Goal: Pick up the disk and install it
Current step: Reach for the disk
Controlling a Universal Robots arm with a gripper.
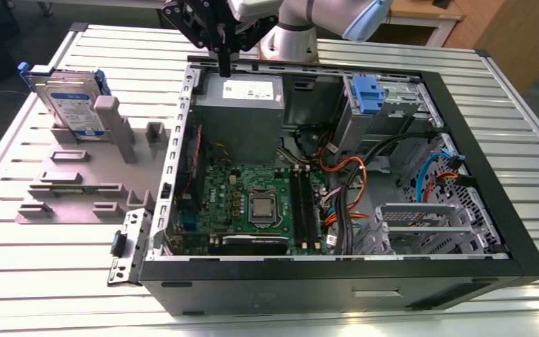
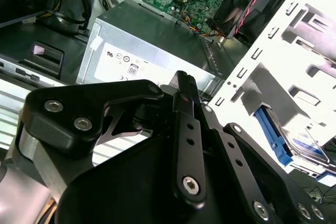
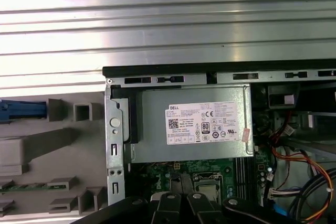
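Note:
The disk, silver with a white-and-blue label and a blue bracket, stands upright in a grey holder at the exterior view's left, outside the computer case. My gripper hangs above the case's back edge, over the grey power supply and to the right of the disk. Its fingers are shut together with nothing between them. In the second wrist view the black fingers meet at their tips, and the disk shows past the case wall. The first wrist view catches the disk's blue bracket.
The open black computer case lies on a ribbed metal table. Inside are a green motherboard, loose cables, a blue caddy in the upper drive bay and a metal drive cage.

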